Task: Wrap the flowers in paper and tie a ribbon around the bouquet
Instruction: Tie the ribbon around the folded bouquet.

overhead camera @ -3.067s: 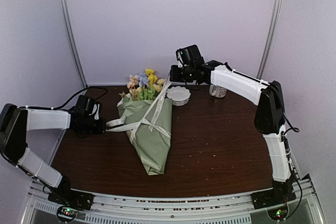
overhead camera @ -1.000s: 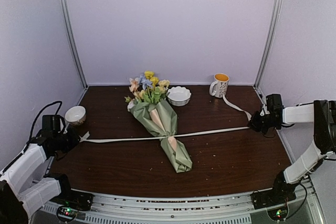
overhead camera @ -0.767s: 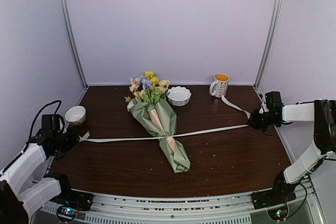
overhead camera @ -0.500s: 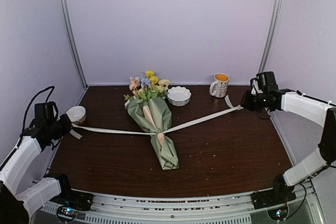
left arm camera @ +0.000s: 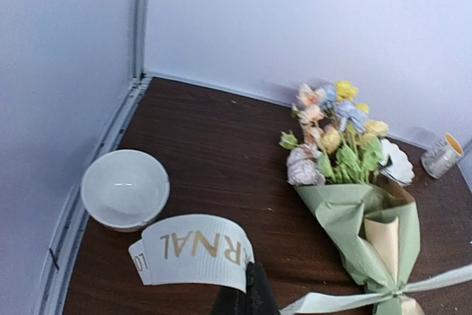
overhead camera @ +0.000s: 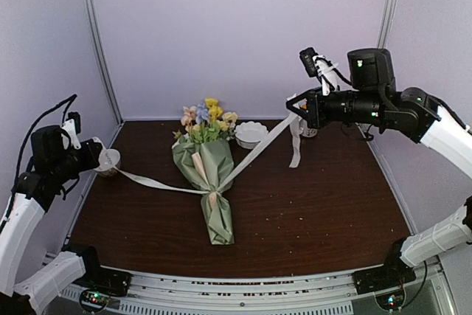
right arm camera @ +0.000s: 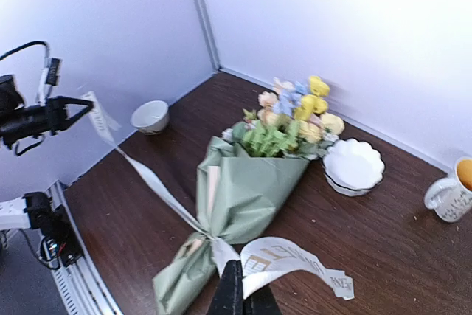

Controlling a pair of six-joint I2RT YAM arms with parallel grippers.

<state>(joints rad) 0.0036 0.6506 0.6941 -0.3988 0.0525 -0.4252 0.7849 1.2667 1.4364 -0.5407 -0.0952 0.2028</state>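
The bouquet [overhead camera: 209, 182] lies on the surface [overhead camera: 317, 197] a bit left of centre, long axis running far-to-near. The flowers [overhead camera: 206, 117] point to the far edge, and the narrow end of the paper [overhead camera: 199, 164] cone points to the near edge. The ribbon [overhead camera: 254, 151] is knotted round the waist & goes out in a V. L pincer [overhead camera: 103, 156], pressed together on one tail, hangs above the left edge. R pincer [overhead camera: 293, 107], also pinching its tail, is raised over the far-right part, w/ the loose end hanging down. So the knot lies between both & below them; which arm is nearer I cannot tell. The next move, I judge, is a swing of R pincer inward toward the bouquet, while L stays put.
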